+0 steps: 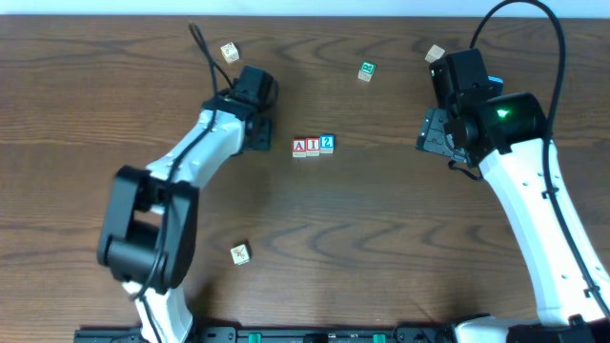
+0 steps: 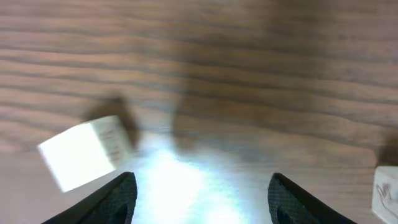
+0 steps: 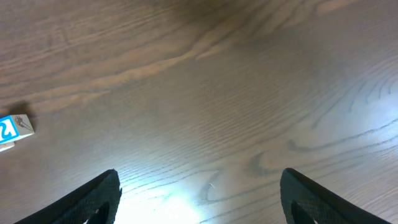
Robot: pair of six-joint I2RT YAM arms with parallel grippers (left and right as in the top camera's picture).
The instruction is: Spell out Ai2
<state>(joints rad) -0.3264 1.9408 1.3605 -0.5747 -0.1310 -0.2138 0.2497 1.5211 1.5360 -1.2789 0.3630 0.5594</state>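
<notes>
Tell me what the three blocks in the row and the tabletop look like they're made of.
The blocks look like pale wood with printed red and blue faces, judging by their light tan sides. The tabletop shows dark brown wood grain with a bright glare patch in the wrist views, suggesting a smooth, semi-gloss veneer or laminate.

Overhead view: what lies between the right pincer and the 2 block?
Nothing. Only bare table wood separates the right pincer from the 2 block in the overhead view, and the right wrist view agrees.
</notes>
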